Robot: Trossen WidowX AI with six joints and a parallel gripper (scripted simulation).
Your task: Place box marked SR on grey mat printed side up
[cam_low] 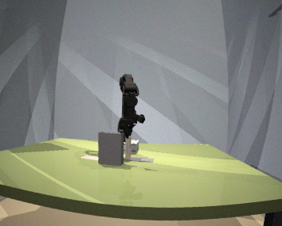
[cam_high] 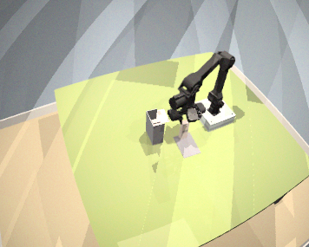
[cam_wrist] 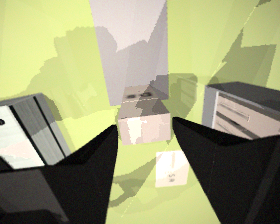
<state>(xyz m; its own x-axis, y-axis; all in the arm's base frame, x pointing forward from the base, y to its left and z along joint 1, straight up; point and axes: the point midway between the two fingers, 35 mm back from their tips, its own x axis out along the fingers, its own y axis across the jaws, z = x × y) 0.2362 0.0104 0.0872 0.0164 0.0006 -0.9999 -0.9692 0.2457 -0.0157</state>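
Box (cam_high: 184,130) (cam_low: 128,148) (cam_wrist: 145,129) is seen upright between the fingertips of the claw (cam_high: 186,119) (cam_low: 127,135) (cam_wrist: 144,125), its lower end at the near end of the grey mat (cam_high: 188,147) (cam_low: 142,159) (cam_wrist: 132,40). Claw is parted, slim gaps left at both box sides, nothing gripped. Code on the box can't be read; dark marks are foreshortened. Whether its foot is fully down can't be told. Pale patch (cam_wrist: 171,170) with tiny characters is seen below the box, card or reflection unclear. Bin (cam_high: 155,131) (cam_low: 111,148) (cam_wrist: 212,107) is cut off in the wrist view; boxes inside are partly hidden by its walls, codes unseen. Bin is grey, tall, straight-walled, plain; mat is thin, flat, rectangular; green surface (cam_high: 120,178) (cam_low: 169,183) (cam_wrist: 30,60) is glossy. Black arm (cam_high: 207,72) (cam_low: 129,100) is raised from its white base (cam_high: 220,120) (cam_low: 135,145) (cam_wrist: 20,140), bent at the elbow, claw pointed down.
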